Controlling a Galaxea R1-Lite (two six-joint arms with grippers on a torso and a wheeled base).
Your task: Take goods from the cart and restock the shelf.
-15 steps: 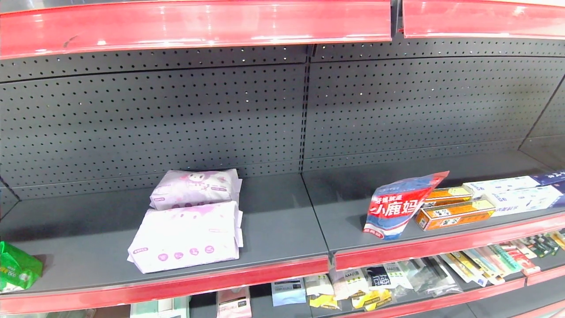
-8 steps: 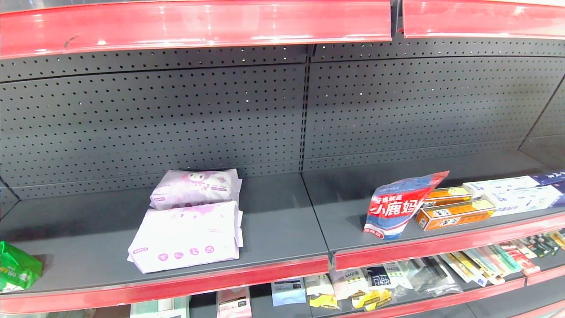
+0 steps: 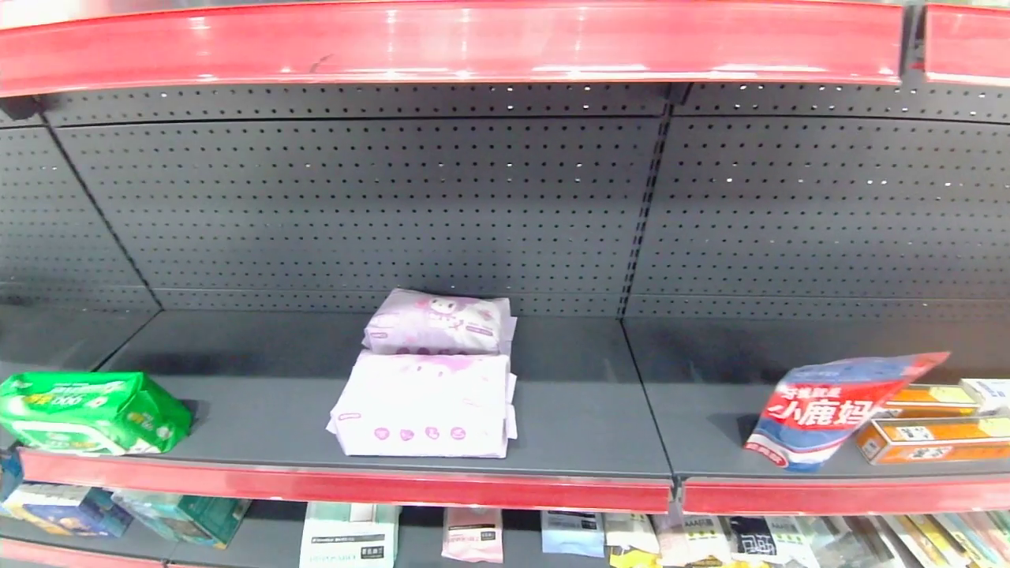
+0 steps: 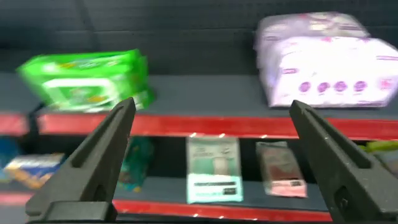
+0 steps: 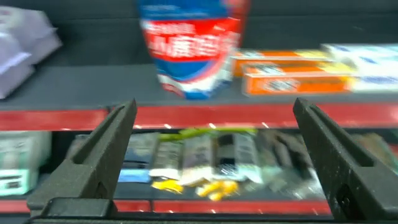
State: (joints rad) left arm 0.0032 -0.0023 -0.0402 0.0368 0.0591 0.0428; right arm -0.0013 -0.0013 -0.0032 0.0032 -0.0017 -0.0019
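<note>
head view: the shelf (image 3: 260, 394) has a dark perforated back panel and a red front strip (image 3: 355, 485). a green pack (image 3: 95, 410) lies at the far left of it, at the front edge. in the middle 2 pale purple packs lie flat, the near purple pack (image 3: 426, 406) touching the far purple pack (image 3: 438, 322) behind it. to the right a red and blue pouch (image 3: 836, 410) stands tilted, leaning on the orange boxes (image 3: 931, 430) just beside it. a lower shelf (image 3: 260, 517) below carries small packets and boxes.

left wrist view: the left claw (image 4: 212, 109) has its 2 fingers spread wide apart and sits in front of the red front strip (image 4: 217, 124). past it the green pack (image 4: 87, 78) lies on one side and the purple packs (image 4: 329, 62) on the other, well apart.

right wrist view: the right claw (image 5: 214, 106) also has its fingers wide apart, in front of the shelf edge. the red and blue pouch (image 5: 193, 46) stands beyond the gap between them, with the orange boxes (image 5: 298, 78) just beside it and white boxes (image 5: 367, 59) to the right of those.
</note>
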